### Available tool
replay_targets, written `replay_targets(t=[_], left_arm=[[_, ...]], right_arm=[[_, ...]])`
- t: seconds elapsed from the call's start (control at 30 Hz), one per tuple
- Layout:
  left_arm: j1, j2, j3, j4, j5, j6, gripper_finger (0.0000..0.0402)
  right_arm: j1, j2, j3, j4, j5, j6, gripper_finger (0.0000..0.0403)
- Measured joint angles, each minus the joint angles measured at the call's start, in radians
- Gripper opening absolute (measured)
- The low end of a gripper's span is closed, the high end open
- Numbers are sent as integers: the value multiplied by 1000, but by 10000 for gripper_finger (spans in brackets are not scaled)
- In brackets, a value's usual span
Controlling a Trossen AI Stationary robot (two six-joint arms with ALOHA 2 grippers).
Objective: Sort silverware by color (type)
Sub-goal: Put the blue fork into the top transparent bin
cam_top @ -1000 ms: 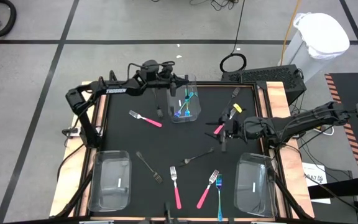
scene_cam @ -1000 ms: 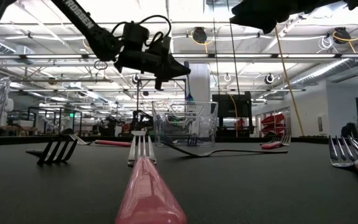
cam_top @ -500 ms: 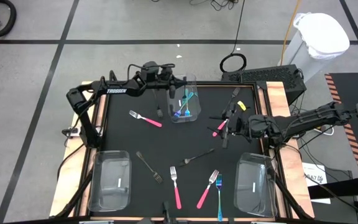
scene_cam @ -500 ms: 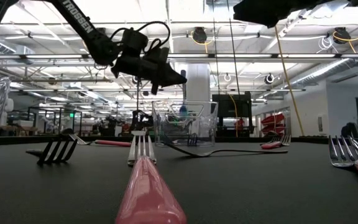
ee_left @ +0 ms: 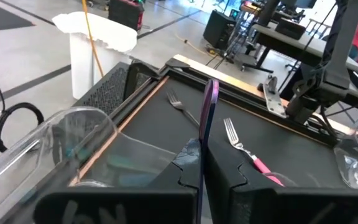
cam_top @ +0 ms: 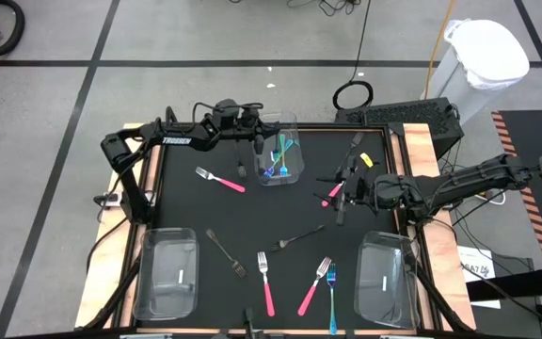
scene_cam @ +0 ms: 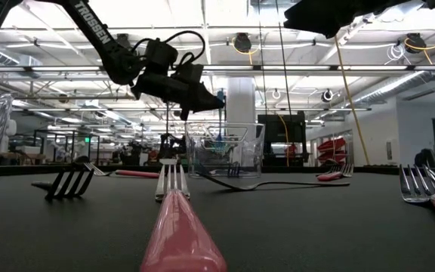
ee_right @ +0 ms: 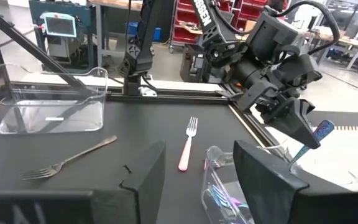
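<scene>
Black-topped table (cam_top: 252,221) carries three clear bins: one (cam_top: 278,155) at the far middle holding teal utensils, two others (cam_top: 166,273) (cam_top: 384,278) nearer. Pink forks (cam_top: 220,179) (cam_top: 266,282), dark forks (cam_top: 226,252) (cam_top: 297,237) and a teal fork (cam_top: 332,292) lie around the far bin.

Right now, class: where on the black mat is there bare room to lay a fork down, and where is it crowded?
Bare mat lies between the pink fork and the left bin. A smaller bare patch lies between the centre bin and the dark fork. It is crowded at the near edge, around the teal fork, and by the right gripper.
</scene>
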Motion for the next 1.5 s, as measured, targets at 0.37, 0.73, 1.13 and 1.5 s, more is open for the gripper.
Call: replay_targets(t=[0.37,0.73,1.13,1.5], left_arm=[[-39,131,0,169,-38,-69,8],[-38,179,0,227,-48,-125,8],[-38,179,1,185,9,-154,9],[-38,179,1,167,-12,-142,44]], right_arm=[[0,0,0,-8,0,1,183],[0,0,0,-24,-1,12,183],[0,0,0,-38,-1,12,183],[0,0,0,-39,-1,27,183]])
